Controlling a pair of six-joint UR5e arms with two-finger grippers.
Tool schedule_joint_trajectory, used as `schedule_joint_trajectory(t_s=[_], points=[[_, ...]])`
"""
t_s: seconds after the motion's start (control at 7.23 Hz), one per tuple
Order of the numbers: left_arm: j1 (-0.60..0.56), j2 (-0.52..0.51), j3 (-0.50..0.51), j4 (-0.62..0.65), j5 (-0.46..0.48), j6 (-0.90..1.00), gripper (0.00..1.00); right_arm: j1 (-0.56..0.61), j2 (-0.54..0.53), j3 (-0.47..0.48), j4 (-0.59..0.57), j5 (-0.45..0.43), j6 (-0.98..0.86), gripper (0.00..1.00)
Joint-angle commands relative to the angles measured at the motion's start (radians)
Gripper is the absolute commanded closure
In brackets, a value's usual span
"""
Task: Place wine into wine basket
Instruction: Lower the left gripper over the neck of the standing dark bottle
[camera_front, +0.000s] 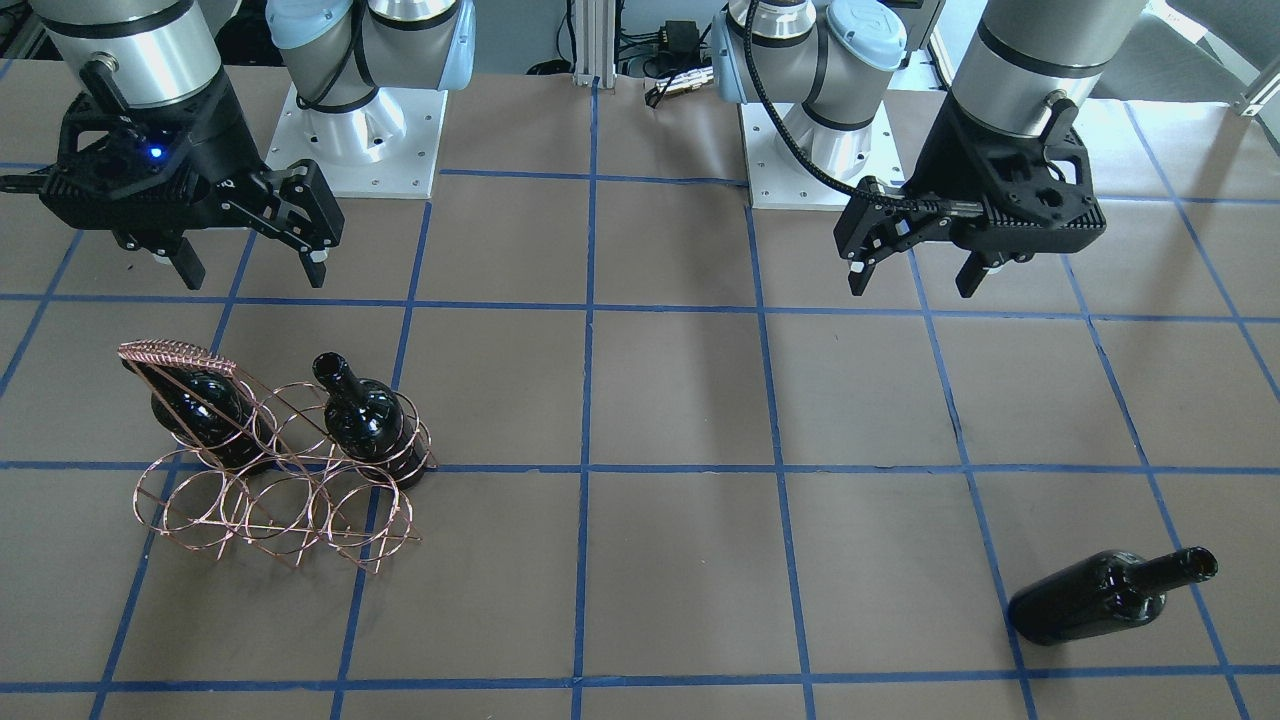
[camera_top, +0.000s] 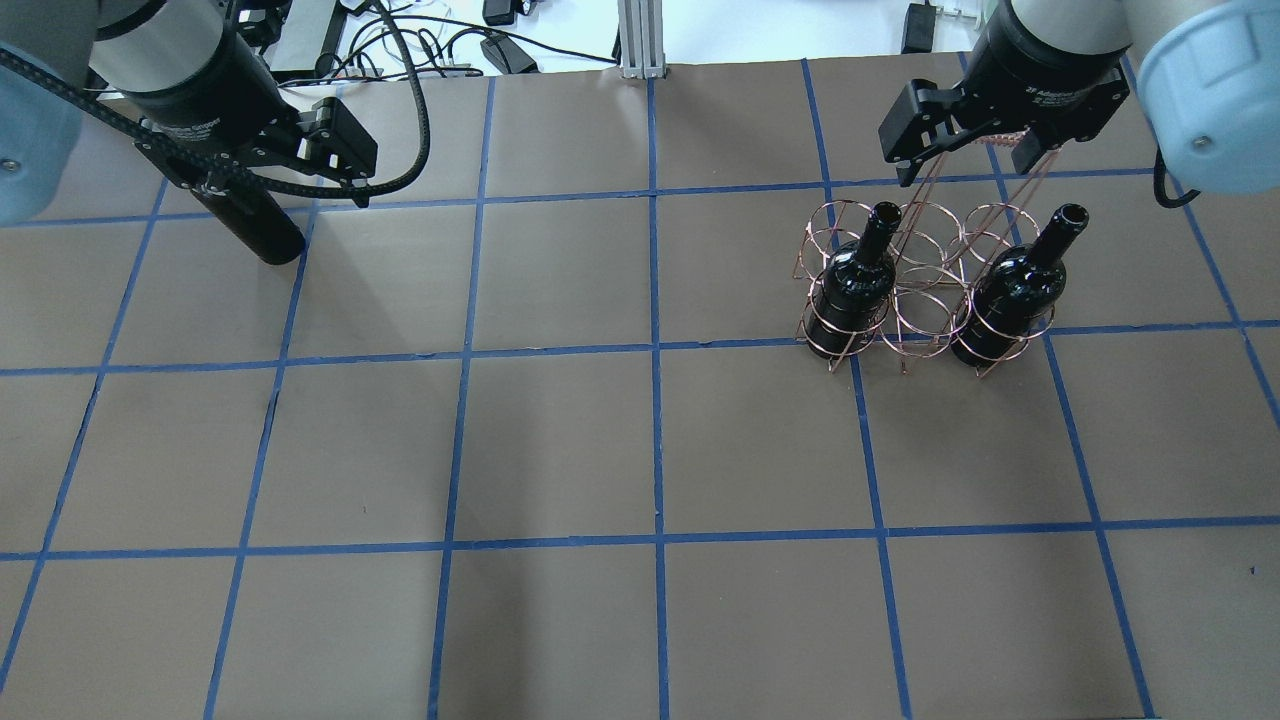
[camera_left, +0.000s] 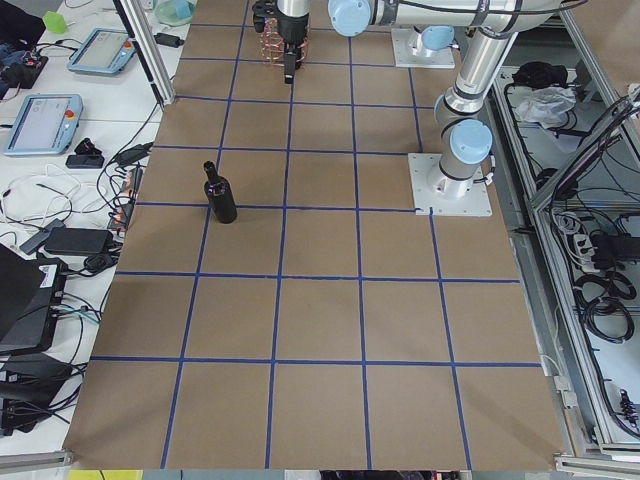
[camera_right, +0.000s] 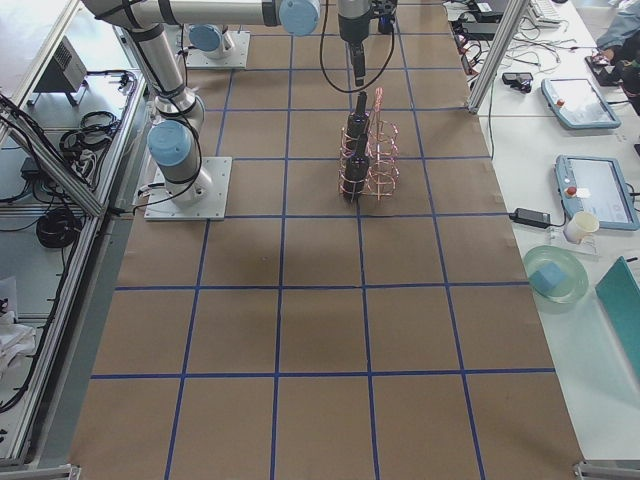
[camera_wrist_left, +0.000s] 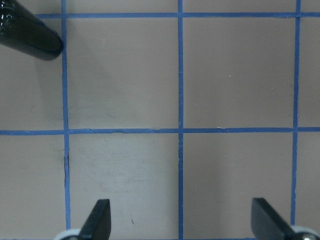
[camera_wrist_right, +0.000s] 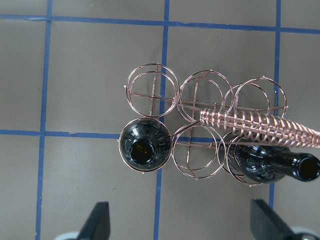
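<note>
The copper wire wine basket (camera_top: 922, 262) stands on the table's right half. Two black wine bottles (camera_top: 852, 288) (camera_top: 1008, 300) stand upright in the two end rings of its row nearer the robot. They also show in the right wrist view (camera_wrist_right: 145, 147) (camera_wrist_right: 262, 167), under the woven handle (camera_wrist_right: 260, 127). My right gripper (camera_front: 254, 275) is open and empty, hanging above the basket (camera_front: 280, 500). A third wine bottle (camera_front: 1090, 600) stands alone on the left half. My left gripper (camera_front: 912, 285) is open and empty, high and apart from it. Only its base (camera_wrist_left: 30, 37) shows in the left wrist view.
The table is brown paper with a grid of blue tape lines (camera_top: 655, 350). The two arm bases (camera_front: 350, 150) (camera_front: 810, 150) stand at the robot's edge. Cables and devices (camera_left: 70, 240) lie beyond the far table edge.
</note>
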Motion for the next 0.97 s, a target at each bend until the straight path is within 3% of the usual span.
schedule_joint_trajectory(t_s=[0.0, 0.83], points=[[0.000, 0.008, -0.010, -0.006, 0.003, 0.000, 0.00, 0.000, 0.000, 0.000, 0.000, 0.000, 0.000, 0.00], [0.018, 0.005, -0.011, -0.058, 0.047, 0.000, 0.00, 0.000, 0.000, 0.000, 0.000, 0.000, -0.001, 0.00]])
